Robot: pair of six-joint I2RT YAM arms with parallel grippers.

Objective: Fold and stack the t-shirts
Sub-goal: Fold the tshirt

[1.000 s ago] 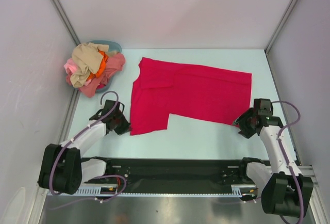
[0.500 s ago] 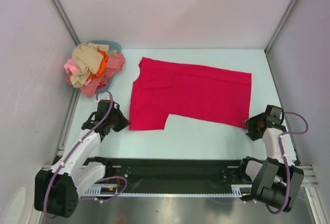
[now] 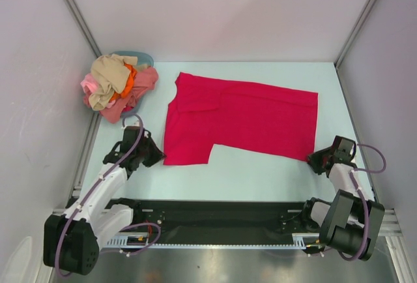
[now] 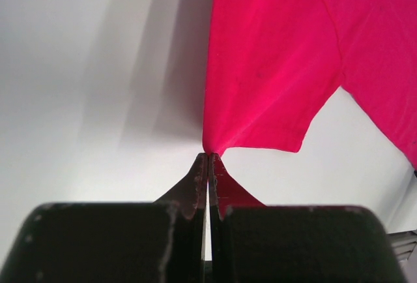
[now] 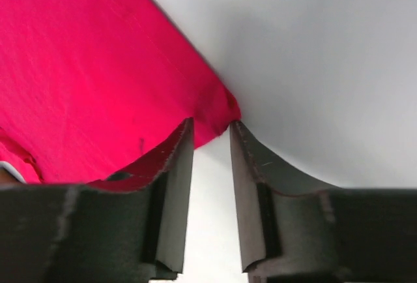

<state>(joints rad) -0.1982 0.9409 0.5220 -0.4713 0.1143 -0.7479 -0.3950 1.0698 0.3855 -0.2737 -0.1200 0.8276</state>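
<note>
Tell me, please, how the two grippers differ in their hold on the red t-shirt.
The left gripper is shut, pinching a corner of the crimson-red t-shirt; the right gripper is open, a corner lying unclamped between its fingers. The left is at the shirt's near-left corner, the right at its near-right. Both point at it.

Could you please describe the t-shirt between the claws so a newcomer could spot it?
On the pale table, it is the crimson t-shirt spread flat in the middle. Unlike the crumpled pastel heap at the far left corner, it lies alone, bright red.
</note>
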